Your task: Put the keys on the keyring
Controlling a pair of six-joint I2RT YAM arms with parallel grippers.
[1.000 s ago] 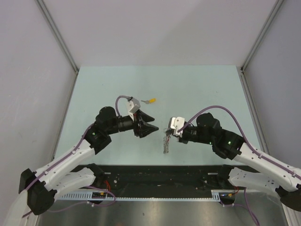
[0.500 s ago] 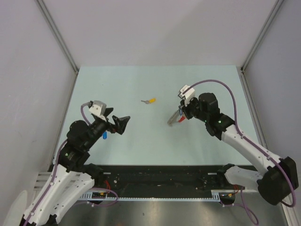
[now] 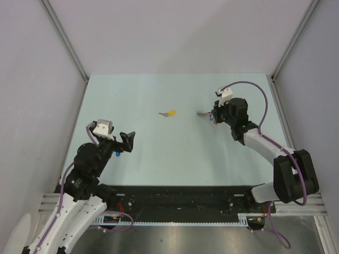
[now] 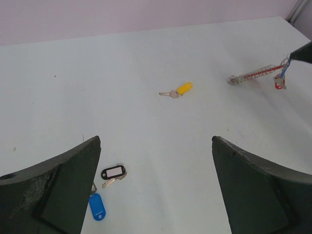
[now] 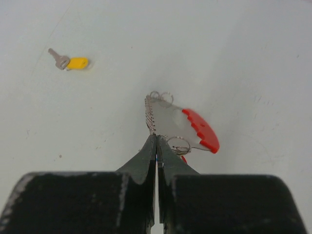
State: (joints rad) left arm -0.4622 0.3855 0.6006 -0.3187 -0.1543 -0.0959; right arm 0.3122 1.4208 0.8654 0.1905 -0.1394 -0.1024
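A yellow-capped key [image 3: 169, 113] [image 4: 180, 89] [image 5: 72, 62] lies alone at mid table. A blue-capped key [image 4: 97, 206] [image 3: 117, 154] rests near the left edge, beside a black loop tag [image 4: 113, 172] that has a silver key on it. My left gripper [image 3: 123, 145] [image 4: 156, 185] hangs wide open high above them and holds nothing. Right of centre, toward the back, my right gripper [image 3: 213, 115] [image 5: 156, 139] is shut on the keyring [image 5: 168, 117] [image 3: 203, 112] [image 4: 253, 75]. The keyring's silvery chain and red tag stick out past the fingertips, low over the table.
The pale table [image 3: 159, 159] is fenced by grey walls on three sides, with metal posts at the back corners. The arm bases and a black rail [image 3: 180, 198] line the near edge.
My left arm has pulled back from the centre to the left side and its jaws have opened wide. My right arm has carried the keyring from the centre toward the back and a little to the right.
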